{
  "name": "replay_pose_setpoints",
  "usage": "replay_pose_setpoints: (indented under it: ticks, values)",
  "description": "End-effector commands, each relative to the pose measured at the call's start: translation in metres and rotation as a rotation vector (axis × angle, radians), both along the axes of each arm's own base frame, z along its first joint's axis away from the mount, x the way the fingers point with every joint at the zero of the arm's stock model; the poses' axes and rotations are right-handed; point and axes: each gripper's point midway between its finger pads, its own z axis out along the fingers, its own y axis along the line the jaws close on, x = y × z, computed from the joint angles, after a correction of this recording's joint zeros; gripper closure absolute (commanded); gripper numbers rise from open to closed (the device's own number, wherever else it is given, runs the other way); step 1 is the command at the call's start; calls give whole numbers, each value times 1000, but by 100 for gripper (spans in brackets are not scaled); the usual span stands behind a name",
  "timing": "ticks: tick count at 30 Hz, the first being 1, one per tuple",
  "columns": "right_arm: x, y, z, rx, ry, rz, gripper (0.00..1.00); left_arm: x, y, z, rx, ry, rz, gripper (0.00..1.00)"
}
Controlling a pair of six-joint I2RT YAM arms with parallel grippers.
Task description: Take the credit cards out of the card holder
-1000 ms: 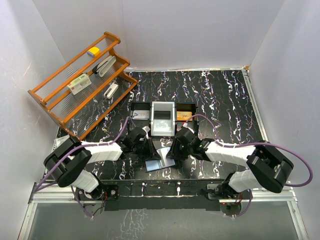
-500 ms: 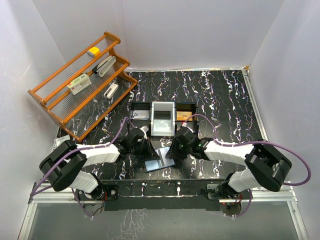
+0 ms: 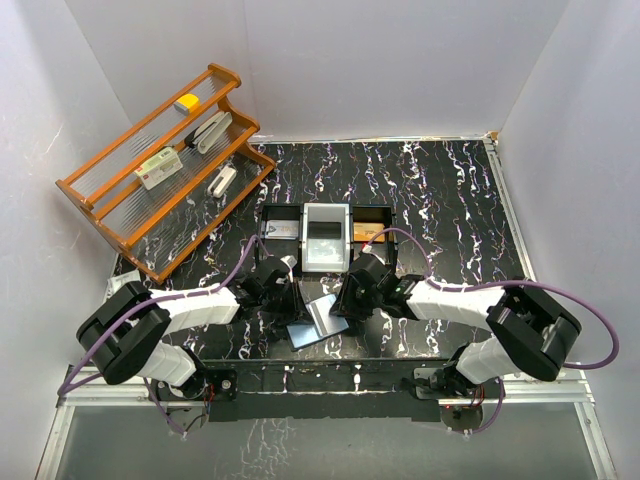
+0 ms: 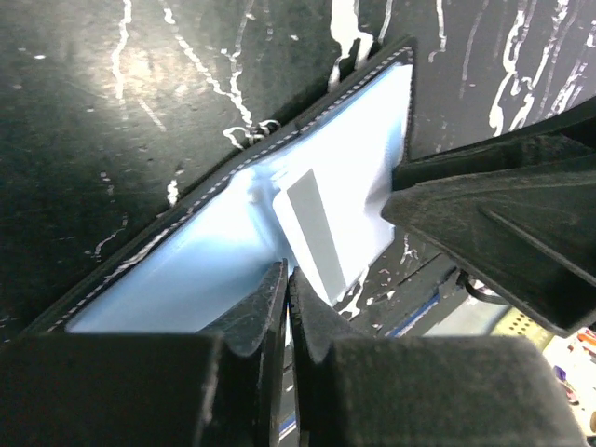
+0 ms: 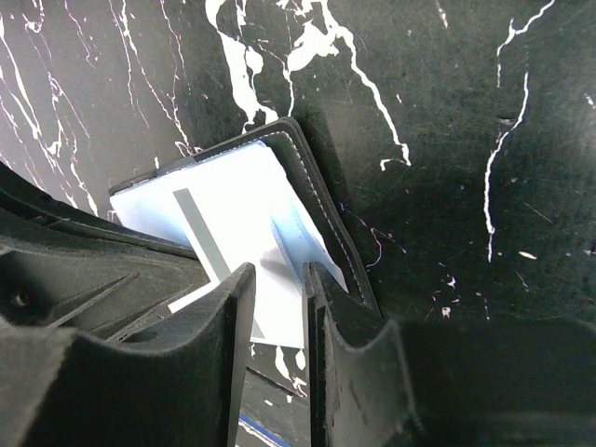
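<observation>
One credit card (image 4: 321, 233) pokes out of the open card holder (image 4: 186, 270) on the table (image 4: 93, 93), long side aimed at the left gripper (image 4: 287, 277), jaws shut by its corner. The right gripper (image 5: 281, 279) is at the holder's card-side flap with jaws part open.

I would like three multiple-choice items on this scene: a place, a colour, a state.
1. The open black bifold card holder, light blue inside, lies: A on the orange wooden rack; B on the black marbled table, between the left gripper and right gripper; C in the black tray.
2. The white card's stripe is: A red; B green; C grey.
3. The left gripper is: A shut; B wide open; C unseen.
B, top view shows it there; C, wrist views show grey; A, its fingertips nearly touch.
</observation>
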Motion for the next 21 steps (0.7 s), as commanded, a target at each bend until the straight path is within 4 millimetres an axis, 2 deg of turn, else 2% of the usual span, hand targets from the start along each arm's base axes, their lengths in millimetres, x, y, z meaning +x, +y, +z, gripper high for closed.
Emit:
replay_pose_setpoints:
  ticks: [1, 7, 9, 15, 21]
  values:
    - [-4, -15, -17, -101, 25, -2, 74, -3, 11, -1, 62, -15, -24, 97]
    - [2, -6, -4, -80, -7, 30, 75, -3, 10, -1, 58, -24, -33, 99]
    - [6, 2, 6, -50, -28, 51, 75, -1, 8, 2, 50, -28, -28, 92]
    - [14, 17, 28, -1, -69, 84, 75, 6, 1, 12, -2, -43, 29, 80]
    - [17, 23, 29, -7, -70, 107, 74, 8, 7, 9, 7, -30, 89, 73]
